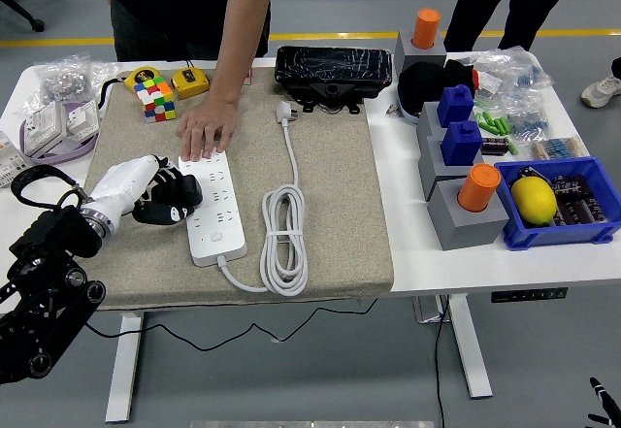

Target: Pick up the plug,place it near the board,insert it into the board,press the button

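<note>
A white power strip [217, 216] lies on the beige mat [330, 185], with its round button [216, 238] at the near end. Its white cable [285, 244] is coiled to the right and ends in a white plug [285, 112] further back. My left hand [167, 197] is curled around a black plug [175, 195] and holds it against the strip's left edge, by the middle sockets. A person's hand [204, 129] lies flat on the strip's far end. Only a black tip of my right arm [604, 401] shows at the lower right corner.
A Rubik's cube [155, 97] and yellow tape measures [190, 82] sit at the mat's back left. A black box [333, 67] stands at the back. Grey blocks with blue and orange pegs [468, 195] and a blue bin [572, 229] stand on the right.
</note>
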Motion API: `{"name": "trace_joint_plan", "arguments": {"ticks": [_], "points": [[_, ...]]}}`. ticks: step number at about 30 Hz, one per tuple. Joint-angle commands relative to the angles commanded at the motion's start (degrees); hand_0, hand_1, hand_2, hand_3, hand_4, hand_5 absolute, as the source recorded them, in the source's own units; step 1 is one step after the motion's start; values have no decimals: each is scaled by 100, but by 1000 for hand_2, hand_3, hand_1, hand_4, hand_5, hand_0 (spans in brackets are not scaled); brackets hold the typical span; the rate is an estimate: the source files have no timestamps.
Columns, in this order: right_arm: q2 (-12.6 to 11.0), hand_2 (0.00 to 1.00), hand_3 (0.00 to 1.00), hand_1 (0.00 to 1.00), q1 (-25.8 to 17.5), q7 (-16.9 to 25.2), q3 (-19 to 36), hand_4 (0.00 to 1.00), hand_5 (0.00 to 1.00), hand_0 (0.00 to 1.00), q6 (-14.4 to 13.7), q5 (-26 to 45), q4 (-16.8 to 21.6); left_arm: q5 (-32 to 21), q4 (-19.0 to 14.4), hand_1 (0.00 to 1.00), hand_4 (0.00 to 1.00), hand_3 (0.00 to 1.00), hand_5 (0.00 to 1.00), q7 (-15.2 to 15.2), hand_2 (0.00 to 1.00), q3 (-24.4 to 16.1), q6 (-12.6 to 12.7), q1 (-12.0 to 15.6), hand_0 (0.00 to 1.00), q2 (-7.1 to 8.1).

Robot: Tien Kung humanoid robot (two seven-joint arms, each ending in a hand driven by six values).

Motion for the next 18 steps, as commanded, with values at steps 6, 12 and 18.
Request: {"name": "trace_joint_plan", "arguments": {"ticks": [6,12,18], "points": [[-5,734,778,757,17,-1,7,998,998,814,-3,-5,0,-10,-3,604,823,523,290,-4,554,-3,-28,-22,309,-8],[-7,735,779,757,18,-2,12,998,998,813,-11,-7,0,-54,-15,426,826,430,285,-11,410,5,-81,-24,276,-4],[0,735,779,757,17,2,21,998,998,812,-8,-12,0,-52,-38,326,828,390,288,-10,334,8,-76,-17,259,-3]]}}
